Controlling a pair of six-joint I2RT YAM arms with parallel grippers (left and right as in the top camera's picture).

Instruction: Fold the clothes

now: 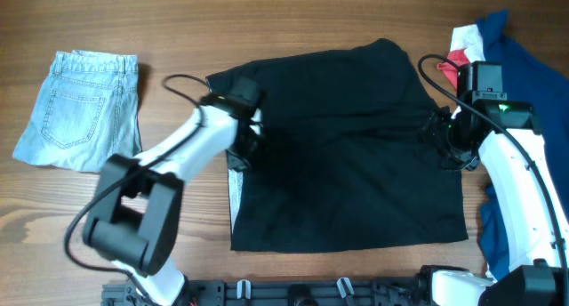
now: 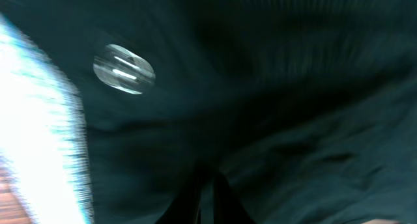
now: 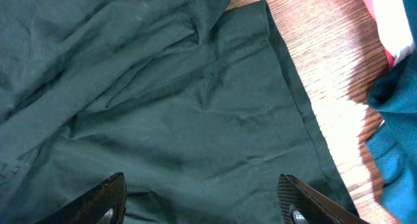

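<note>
The clothes (image 1: 347,146), a large black garment, lie spread across the middle of the table, with white mesh lining (image 1: 236,189) showing along the left edge. My left gripper (image 1: 245,135) is at that left edge. In the blurred left wrist view its fingers (image 2: 195,201) are pressed together on a fold of the dark fabric (image 2: 273,107), near a small white logo (image 2: 124,69). My right gripper (image 1: 444,132) hovers over the garment's right side. In the right wrist view, the right gripper (image 3: 205,201) is wide open over the cloth (image 3: 163,100), with nothing between the fingers.
Light-blue denim shorts (image 1: 80,110) lie folded at the far left. Navy, red and white garments (image 1: 498,39) are piled at the right edge, and the navy cloth (image 3: 397,139) lies close to the black hem. Bare wooden table (image 1: 293,17) surrounds the garment.
</note>
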